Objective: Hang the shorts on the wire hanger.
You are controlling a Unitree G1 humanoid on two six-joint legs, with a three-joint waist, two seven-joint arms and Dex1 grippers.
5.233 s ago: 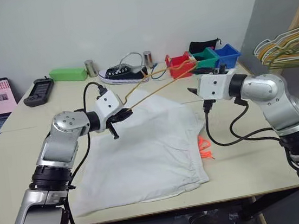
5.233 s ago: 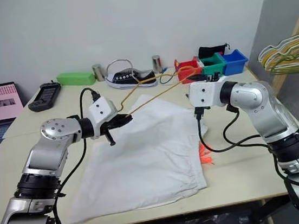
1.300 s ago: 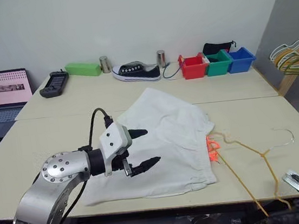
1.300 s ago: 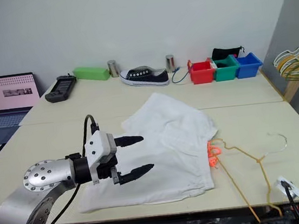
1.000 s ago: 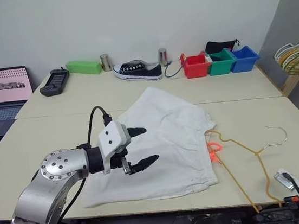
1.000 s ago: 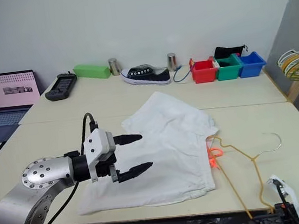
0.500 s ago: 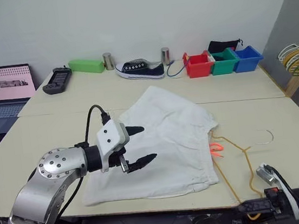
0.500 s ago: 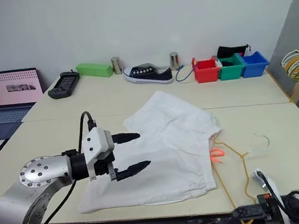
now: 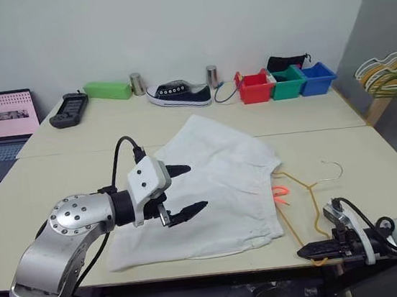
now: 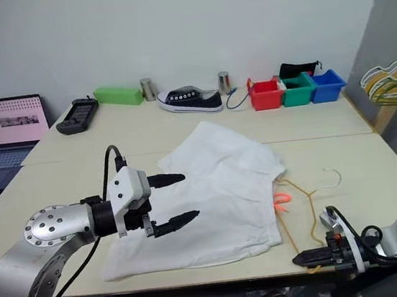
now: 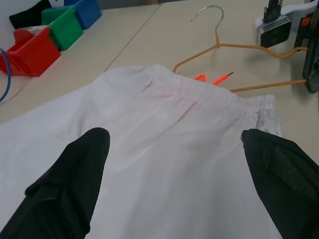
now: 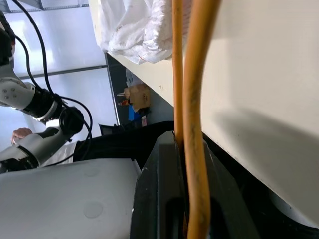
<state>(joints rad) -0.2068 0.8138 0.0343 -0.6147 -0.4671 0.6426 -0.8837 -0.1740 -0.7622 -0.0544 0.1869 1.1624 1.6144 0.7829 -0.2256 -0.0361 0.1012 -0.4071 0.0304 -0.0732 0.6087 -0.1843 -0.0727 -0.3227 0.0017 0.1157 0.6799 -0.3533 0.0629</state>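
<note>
On the left, the left end effector (image 9: 182,192) hovers above the near-left part of the shorts (image 9: 211,190), its two black fingers spread wide and holding nothing. The forearm lies roughly level and reaches in from the left, fingers aimed across the fabric toward the waistband, probably poised to pinch the cloth once the hanger arrives.

The shorts lie flat on the desk (image 9: 57,180), waistband on the right with the orange drawstring (image 9: 282,192) spilling out beside it. That lay keeps the waist opening facing the hanger.

Right of the drawstring, the wire hanger (image 9: 312,192) rests on the desk, hook pointing to the right, away from the shorts, its lower corner overhanging the near edge. There the right end effector (image 9: 320,250) is clamped shut on the wire hanger, low at the desk's front edge. The right arm reaches in from the right, fingers pointing left along the edge, likely so that the frame can slide toward the waistband.
</note>
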